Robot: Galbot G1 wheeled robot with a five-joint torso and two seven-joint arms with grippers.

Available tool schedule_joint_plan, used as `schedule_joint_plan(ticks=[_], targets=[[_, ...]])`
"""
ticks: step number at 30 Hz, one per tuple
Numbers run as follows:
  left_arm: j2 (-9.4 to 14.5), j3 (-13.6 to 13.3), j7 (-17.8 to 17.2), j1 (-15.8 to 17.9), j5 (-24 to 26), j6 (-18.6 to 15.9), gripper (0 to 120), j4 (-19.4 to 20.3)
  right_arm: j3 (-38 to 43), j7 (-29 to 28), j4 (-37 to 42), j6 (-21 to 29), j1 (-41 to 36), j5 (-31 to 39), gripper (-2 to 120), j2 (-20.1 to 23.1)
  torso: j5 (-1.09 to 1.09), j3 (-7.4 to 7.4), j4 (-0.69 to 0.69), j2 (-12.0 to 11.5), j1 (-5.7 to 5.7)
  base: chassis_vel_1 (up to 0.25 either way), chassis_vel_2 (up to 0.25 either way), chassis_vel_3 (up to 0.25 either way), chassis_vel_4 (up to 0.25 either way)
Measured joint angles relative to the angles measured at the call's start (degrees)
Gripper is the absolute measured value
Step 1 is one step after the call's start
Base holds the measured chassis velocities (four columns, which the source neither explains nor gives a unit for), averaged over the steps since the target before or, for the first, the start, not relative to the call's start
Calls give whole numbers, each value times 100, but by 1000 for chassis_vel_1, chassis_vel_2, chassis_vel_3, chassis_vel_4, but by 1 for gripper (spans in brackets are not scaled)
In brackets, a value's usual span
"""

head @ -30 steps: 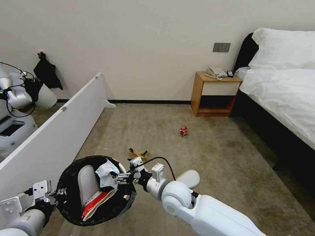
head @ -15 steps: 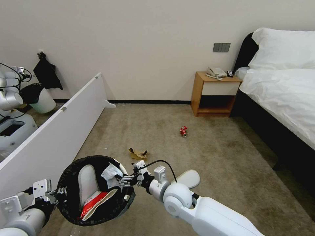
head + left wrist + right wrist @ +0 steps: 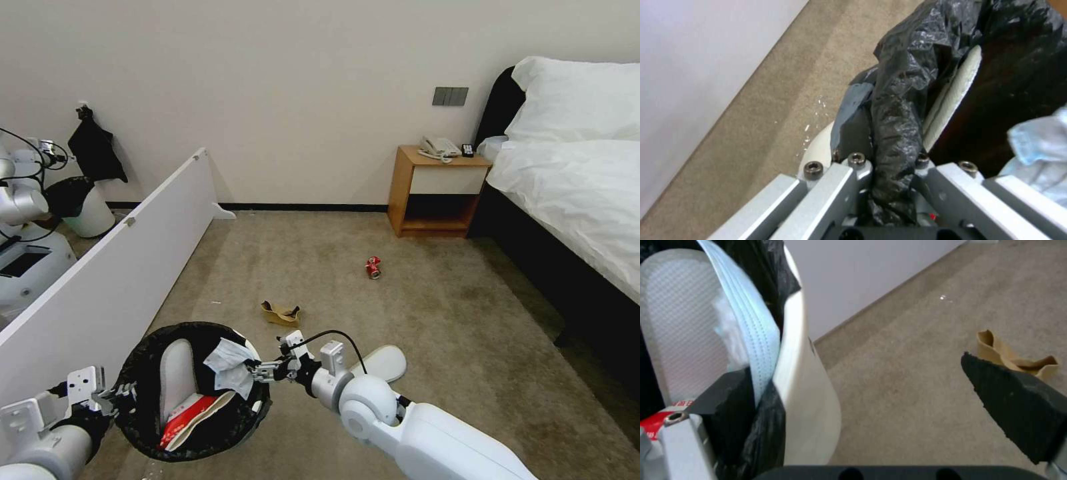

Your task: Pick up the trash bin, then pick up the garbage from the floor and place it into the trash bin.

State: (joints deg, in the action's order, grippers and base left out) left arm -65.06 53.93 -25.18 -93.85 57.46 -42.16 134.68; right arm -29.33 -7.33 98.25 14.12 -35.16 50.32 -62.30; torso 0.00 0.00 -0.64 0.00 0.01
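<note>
The trash bin (image 3: 143, 427), white with a black bag over its rim, hangs at the lower left. My left gripper (image 3: 107, 399) is shut on its near rim (image 3: 896, 150). Inside stand a white slipper (image 3: 175, 373) and a red-white carton (image 3: 183, 417). A light-blue face mask (image 3: 230, 363) drapes over the far rim. My right gripper (image 3: 259, 370) is open there, with one finger (image 3: 724, 390) inside the bin and the other finger (image 3: 1018, 406) outside. On the carpet lie brown cardboard (image 3: 280, 312), a crushed red can (image 3: 373, 267) and a second white slipper (image 3: 385, 362).
A long white panel (image 3: 120, 267) stands along the left. Behind it are another robot arm and a lined bin (image 3: 83, 207). A wooden nightstand (image 3: 437, 193) and a bed (image 3: 573, 187) stand at the right. Open carpet lies between.
My right gripper has moved lower at the bin's rim and stayed open. The face mask rests on the rim. The bin has sunk slightly.
</note>
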Motion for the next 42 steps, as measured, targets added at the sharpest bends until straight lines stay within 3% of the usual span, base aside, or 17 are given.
schedule_joint_plan(ticks=[23,42], targets=[[0,-59,-55,52,-57,5,1,-33,-102,932,391,-625,-20,-66,100,232,0,0,0,0,0,0,0,0,0],[-10,-104,-60,24,-63,5,1,7,-176,819,465,-864,118,-207,100,44,0,0,0,0,0,0,0,0,0]])
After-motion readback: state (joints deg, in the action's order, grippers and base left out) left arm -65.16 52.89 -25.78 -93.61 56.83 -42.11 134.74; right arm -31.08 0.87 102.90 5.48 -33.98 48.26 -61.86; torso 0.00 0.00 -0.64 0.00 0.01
